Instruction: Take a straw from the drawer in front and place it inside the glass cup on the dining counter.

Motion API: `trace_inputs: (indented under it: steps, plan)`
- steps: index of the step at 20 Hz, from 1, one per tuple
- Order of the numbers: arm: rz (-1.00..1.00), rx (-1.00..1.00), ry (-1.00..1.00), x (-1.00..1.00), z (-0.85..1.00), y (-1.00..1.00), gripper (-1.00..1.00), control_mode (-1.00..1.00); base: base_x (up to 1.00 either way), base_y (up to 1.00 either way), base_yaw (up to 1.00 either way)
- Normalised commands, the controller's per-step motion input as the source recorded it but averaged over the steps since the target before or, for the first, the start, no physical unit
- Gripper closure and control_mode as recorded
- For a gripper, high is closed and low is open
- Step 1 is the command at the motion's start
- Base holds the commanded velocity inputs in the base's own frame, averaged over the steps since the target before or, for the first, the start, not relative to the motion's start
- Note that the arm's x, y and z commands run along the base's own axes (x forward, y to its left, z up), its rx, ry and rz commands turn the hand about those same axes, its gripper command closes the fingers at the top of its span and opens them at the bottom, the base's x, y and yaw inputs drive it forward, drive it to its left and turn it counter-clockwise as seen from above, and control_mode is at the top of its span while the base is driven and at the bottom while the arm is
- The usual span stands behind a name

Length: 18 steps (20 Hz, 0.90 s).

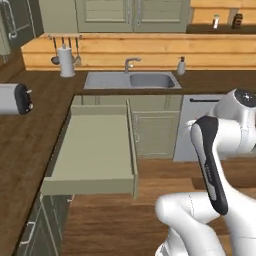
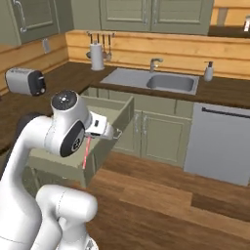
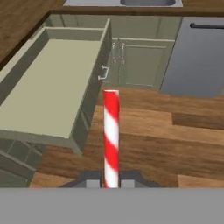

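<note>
Nearest the hand camera stood the straw (image 3: 111, 138), red with pale stripes, rising straight out from between the two dark fingertips; the claw (image 3: 110, 183) was shut on its lower end. In the right base view the same straw (image 2: 86, 153) hung as a thin pink line below the hand, close to the front right corner of the drawer (image 2: 105, 111) and clear of it.

Going left to right in the hand view: the open drawer (image 3: 43, 83) lay to the left, its flat pale-green inside bare, its near wall just beside the straw's line. Wood-plank floor (image 3: 175, 131) ran under and ahead of the straw. Sage cabinet doors (image 3: 140, 57) stood beyond, and a grey dishwasher front (image 3: 197, 57) further right.

So the straw was out of the drawer and in the grip, its long axis running across the claw's own pointing direction. My judgement is that the fetching half is done. The coming move would turn on carrying the straw to the glass cup and bringing that axis upright over its mouth.

Around the room, a dark wood tabletop (image 1: 30, 140) carried a toaster (image 1: 17, 98) at left, then a paper-towel stand (image 1: 66, 61), then the sink (image 1: 132, 80) with a soap bottle (image 1: 181, 65).
</note>
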Motion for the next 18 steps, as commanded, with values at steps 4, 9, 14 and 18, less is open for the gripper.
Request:
trace_inputs:
  steps: [4,9,14,18]
  plan:
    - [0.00,0.00,0.00,0.00,0.00,0.00,1.00,1.00,0.00,-0.81,-0.70]
    - [0.00,0.00,0.00,0.00,0.00,0.00,1.00,1.00,0.04,-0.91,-0.70]
    - [0.00,0.00,0.00,0.00,0.00,0.00,1.00,1.00,0.12,-0.96,-0.66]
    - [0.00,0.00,0.00,0.00,0.00,0.00,1.00,1.00,0.13,-0.99,-0.63]
